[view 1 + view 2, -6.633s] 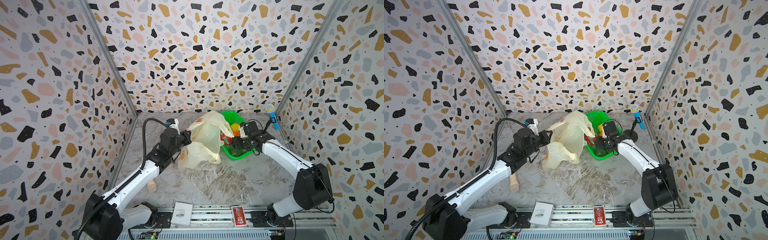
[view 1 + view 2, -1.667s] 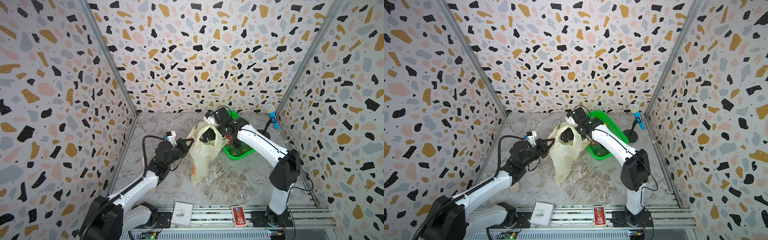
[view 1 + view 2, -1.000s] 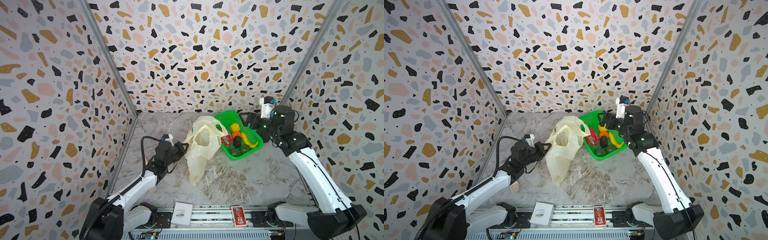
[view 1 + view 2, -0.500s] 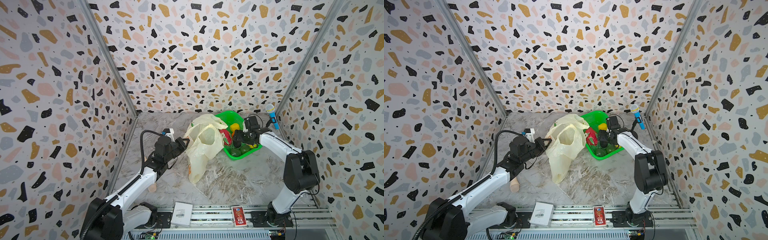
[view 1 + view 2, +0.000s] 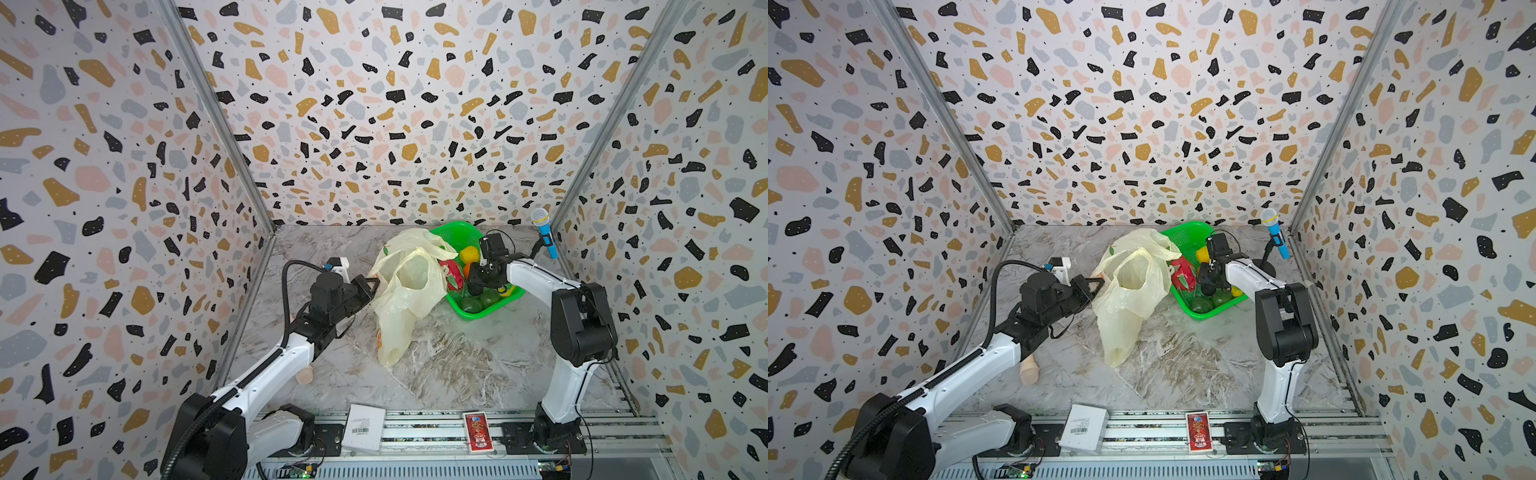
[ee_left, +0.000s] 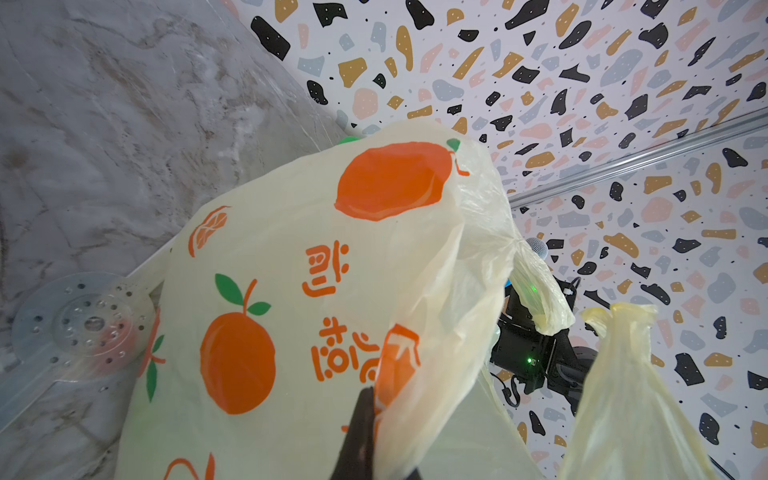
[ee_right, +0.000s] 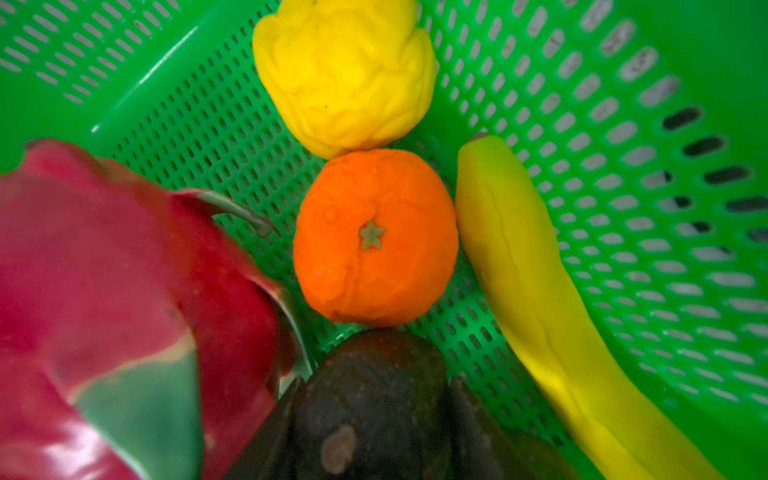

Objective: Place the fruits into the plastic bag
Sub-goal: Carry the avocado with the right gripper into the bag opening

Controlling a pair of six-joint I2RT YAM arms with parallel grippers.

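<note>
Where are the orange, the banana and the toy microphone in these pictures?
orange [image 7: 372, 235]: right wrist view, on the small stem star at its middle.
banana [image 7: 540, 299]: right wrist view, on the middle of its yellow body.
toy microphone [image 5: 547, 241]: in a top view, on its blue handle.

I see the plastic bag thin, crinkly and translucent, the green basket glossy perforated plastic, the orange fruit matt and wrinkled.

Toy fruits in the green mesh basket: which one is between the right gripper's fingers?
The blackish avocado-like toy fruit: the right gripper straddles it, one finger each side. The round orange fruit, long yellow banana and red-pink fruit lie outside.
</note>
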